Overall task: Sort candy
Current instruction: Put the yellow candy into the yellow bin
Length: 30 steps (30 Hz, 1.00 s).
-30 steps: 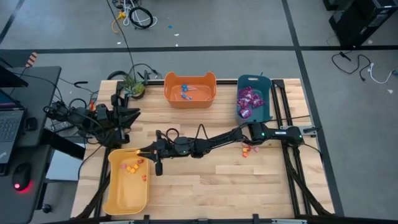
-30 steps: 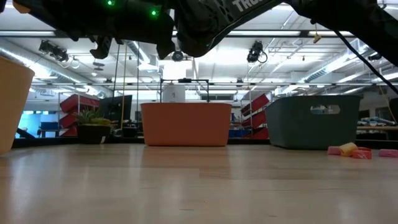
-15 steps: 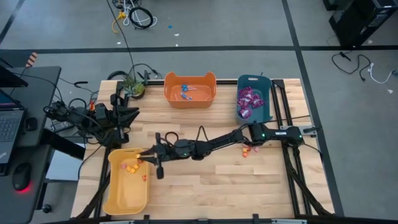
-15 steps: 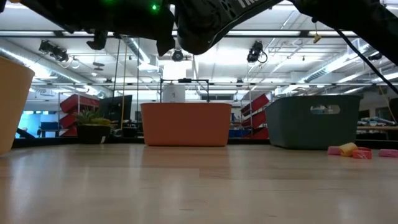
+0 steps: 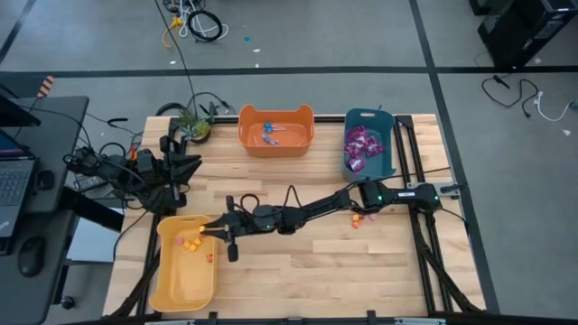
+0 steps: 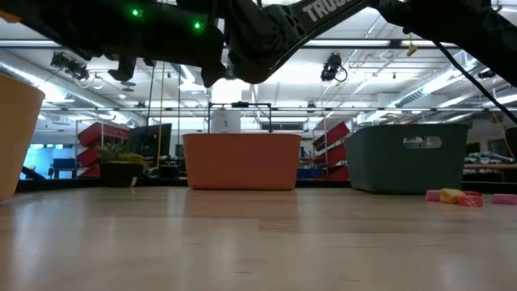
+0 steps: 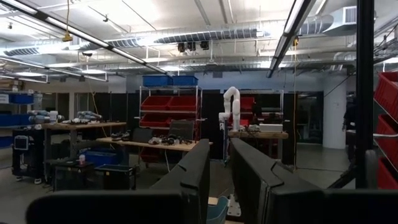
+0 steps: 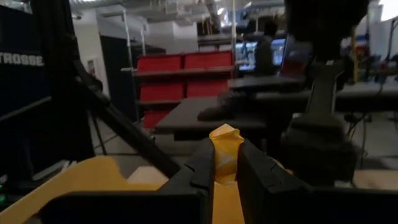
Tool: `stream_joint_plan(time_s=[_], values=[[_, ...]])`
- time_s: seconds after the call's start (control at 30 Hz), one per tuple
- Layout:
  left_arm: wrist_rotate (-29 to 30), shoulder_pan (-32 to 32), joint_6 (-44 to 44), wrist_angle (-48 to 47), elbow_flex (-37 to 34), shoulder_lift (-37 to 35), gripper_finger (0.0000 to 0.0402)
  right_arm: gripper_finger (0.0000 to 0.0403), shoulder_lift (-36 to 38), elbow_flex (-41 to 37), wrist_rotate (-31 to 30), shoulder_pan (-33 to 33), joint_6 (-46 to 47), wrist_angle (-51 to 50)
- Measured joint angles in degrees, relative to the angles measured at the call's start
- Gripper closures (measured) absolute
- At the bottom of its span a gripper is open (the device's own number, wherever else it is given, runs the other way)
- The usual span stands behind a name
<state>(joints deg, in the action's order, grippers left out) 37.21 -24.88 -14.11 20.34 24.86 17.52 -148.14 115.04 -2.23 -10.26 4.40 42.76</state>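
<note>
My right gripper reaches from the table's right and hovers at the right rim of the yellow bin, shut on a small yellow wrapped candy. Several orange and pink pieces lie in that bin. Blue lollipops lie in the orange bin, and purple packets fill the teal bin. A few loose pieces rest on the table, also seen in the low view. My left gripper waits raised at the table's left, a narrow gap between its fingers and nothing in it. My right gripper pinches the yellow candy's wrapper between its two fingers. The fingers come about level from the table's right. The candy's twisted top sticks out past the fingertips. It is lifted clear, above the yellow bin's rim.
A potted plant stands at the table's far left corner. Cables and a desk with a laptop lie off the left edge. Bare wood stretches along the near side between the yellow bin and the right edge.
</note>
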Motion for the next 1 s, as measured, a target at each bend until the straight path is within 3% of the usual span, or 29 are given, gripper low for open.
stream_joint_plan(time_s=[1.0], values=[[-0.2,0.0,1.1,-0.6,0.0,0.0,0.0335,0.0356,0.0,0.0,-2.7,-0.1,3.0,-10.3]])
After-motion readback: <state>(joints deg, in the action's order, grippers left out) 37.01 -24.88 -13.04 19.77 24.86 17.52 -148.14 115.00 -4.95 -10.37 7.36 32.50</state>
